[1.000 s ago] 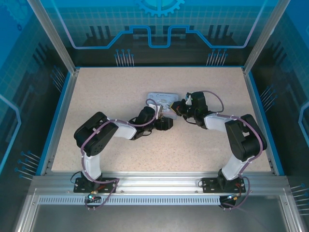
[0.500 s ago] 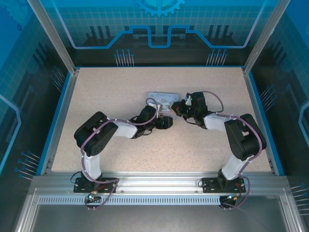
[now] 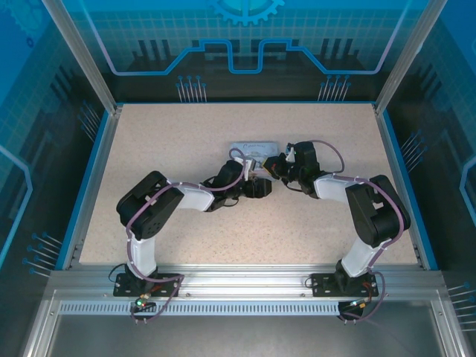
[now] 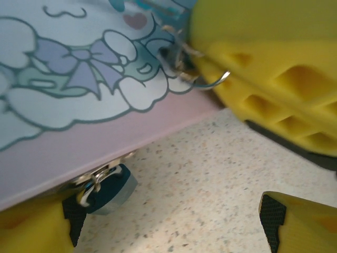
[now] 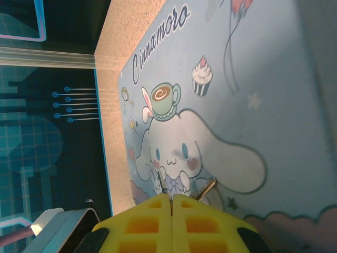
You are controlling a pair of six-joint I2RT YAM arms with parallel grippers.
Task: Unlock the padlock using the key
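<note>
In the left wrist view the padlock point(image 4: 108, 187) hangs from the metal clasp at the pink edge of the cartoon tin point(image 4: 79, 79). The left jaws stand wide apart around it. The lock is just beside the finger point(image 4: 31, 232) at 7 o'clock and well clear of the other finger at 5 o'clock. The right jaws are pressed together on the key point(image 5: 207, 188), whose thin metal end pokes out toward 1 o'clock over the tin's lid. Seen from the left wrist, those jaws and the key sit at 1 o'clock, above the lock and apart from it. Compared with a second ago, the top view shows the left wrist shifted slightly toward 1 o'clock, hiding more of the tin's near edge; the right arm has held its place
</note>
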